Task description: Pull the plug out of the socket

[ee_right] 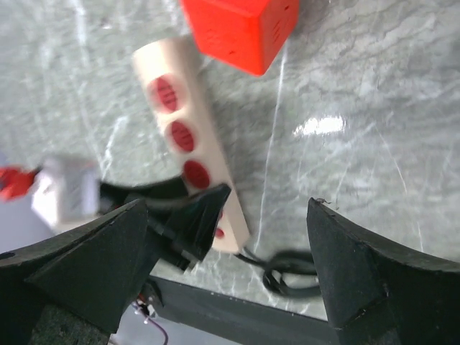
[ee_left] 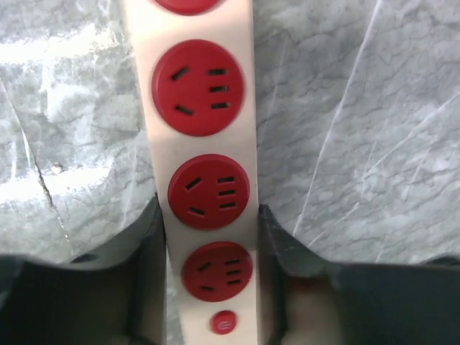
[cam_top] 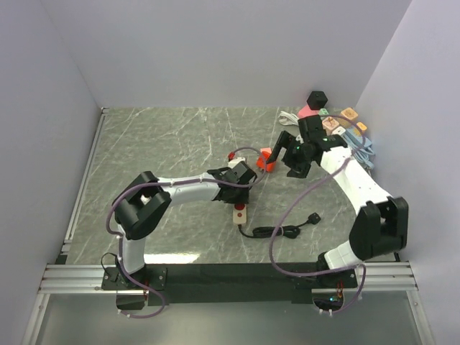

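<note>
Grey marble surface [cam_top: 180,144]: power strip [ee_left: 205,147] lies lengthwise in my clamped left jaws; red cube [ee_right: 241,29], perhaps the plug, sits ahead of my gaping right jaws.

Lying on the table [cam_top: 172,136], running away from the arms: power strip [ee_left: 208,194], sitting between the fingers of the left gripper [cam_top: 237,176]. Sitting just right of its far end: cube [cam_top: 265,159]. Trailing right from its near end: coiled cable [cam_top: 280,231], ending in the plug [cam_top: 313,218].
</note>
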{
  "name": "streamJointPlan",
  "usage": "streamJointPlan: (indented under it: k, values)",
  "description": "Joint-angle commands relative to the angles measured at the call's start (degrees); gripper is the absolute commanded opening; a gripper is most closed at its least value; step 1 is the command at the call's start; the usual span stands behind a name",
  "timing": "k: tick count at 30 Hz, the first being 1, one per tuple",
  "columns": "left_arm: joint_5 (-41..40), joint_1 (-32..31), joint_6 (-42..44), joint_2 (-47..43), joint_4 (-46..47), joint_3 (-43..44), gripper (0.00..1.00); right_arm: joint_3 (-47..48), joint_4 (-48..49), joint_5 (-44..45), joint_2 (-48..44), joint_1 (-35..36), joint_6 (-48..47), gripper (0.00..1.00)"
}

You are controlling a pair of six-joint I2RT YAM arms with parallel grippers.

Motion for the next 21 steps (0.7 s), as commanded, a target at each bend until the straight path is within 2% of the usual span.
streamJointPlan:
  k: [1,2,4,7,8,12,17,18,21]
  values:
    - [-3.8,0.6,3.8,3.1,-4.4,-0.8,0.25,2.9,-4.3,1.0,-5.0,-0.5,-1.7,0.98]
    - [-5.1,2.0,4.1,2.9,-5.0,-1.4,0.01,3.0,-4.6,0.9,-5.6,-0.6,-1.9,0.98]
    - [-5.1,4.5,5.3,1.7,-5.6,-4.2,0.01,3.0,-5.0,0.3,-7.0,-0.6,-2.0,0.98]
    - [-5.0,13.0,8.4,-2.3,-6.6,-6.8,0.00,2.5,-4.3,-0.5,-8.4,-0.6,-2.1,0.98]
    - [-5.1,18.2,10.3,-3.8,-7.3,-6.6,0.00,2.4,-4.1,-0.7,-8.5,-0.6,-2.3,0.98]
    - [-5.2,32.1,12.2,-4.0,-10.3,-1.5,0.00,1.1,-2.1,-3.0,-7.7,-0.6,-2.2,0.98]
    - [0.9,47.7,9.9,4.6,-11.7,13.2,0.00,1.0,-1.2,-4.6,-5.6,-0.6,-2.6,0.98]
    - [2.1,49.4,9.1,6.5,-12.0,18.9,0.00,1.0,-1.1,-4.7,-5.3,-0.6,-2.8,0.98]
    - [5.3,55.3,3.9,15.0,-13.7,28.0,0.00,1.7,-1.2,-4.6,-4.2,-0.4,-3.9,0.98]
